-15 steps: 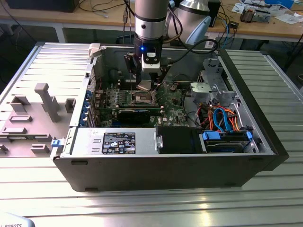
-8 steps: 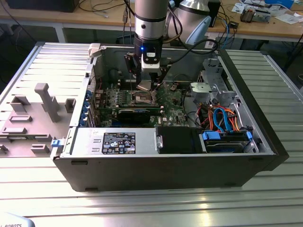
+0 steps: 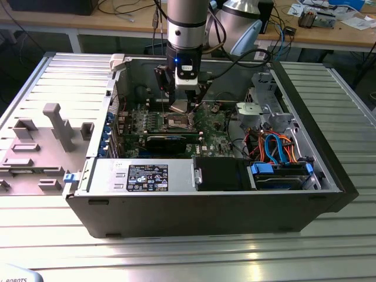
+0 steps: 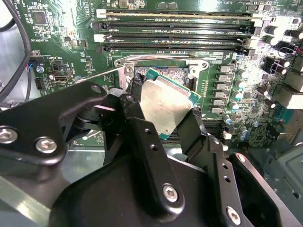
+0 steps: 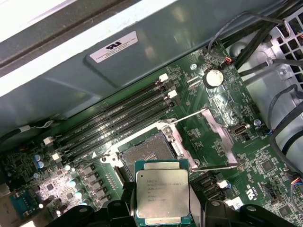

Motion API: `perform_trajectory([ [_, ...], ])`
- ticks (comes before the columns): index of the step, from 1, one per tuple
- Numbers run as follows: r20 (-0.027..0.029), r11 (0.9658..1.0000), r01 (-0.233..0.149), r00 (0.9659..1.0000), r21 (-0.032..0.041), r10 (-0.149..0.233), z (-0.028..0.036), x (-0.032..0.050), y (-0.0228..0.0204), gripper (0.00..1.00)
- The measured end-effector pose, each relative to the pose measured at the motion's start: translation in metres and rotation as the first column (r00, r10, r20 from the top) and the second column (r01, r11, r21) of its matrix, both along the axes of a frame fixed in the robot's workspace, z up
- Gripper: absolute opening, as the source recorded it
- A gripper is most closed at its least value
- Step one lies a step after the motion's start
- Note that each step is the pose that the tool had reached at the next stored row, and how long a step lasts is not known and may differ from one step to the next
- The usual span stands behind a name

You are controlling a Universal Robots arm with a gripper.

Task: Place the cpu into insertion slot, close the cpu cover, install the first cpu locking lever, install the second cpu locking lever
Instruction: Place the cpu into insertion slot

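My arm's gripper (image 3: 178,104) reaches down into an open computer case (image 3: 194,205), at the upper centre of the exterior view. In the second wrist view, its two black fingers (image 4: 142,130) are clamped on opposite edges of the cpu (image 5: 162,196), with the silver top facing up. I see the chip held just above the insertion slot (image 5: 147,153), not seated. The slot's dark recess lies bare. The cpu cover (image 5: 220,132) is swung open beside the slot on the green motherboard (image 3: 214,126). Long black memory slots (image 4: 175,29) run just beside the socket.
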State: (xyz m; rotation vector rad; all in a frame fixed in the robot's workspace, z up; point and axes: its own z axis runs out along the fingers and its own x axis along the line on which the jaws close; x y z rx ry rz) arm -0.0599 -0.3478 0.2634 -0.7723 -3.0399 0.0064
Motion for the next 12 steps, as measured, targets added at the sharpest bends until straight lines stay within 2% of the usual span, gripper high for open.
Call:
perform_trajectory([
  [12, 0.0000, 0.9999, 0.016, 0.9999, -0.0014, -0.016, -0.0002, 0.0000, 0.0000, 0.55],
])
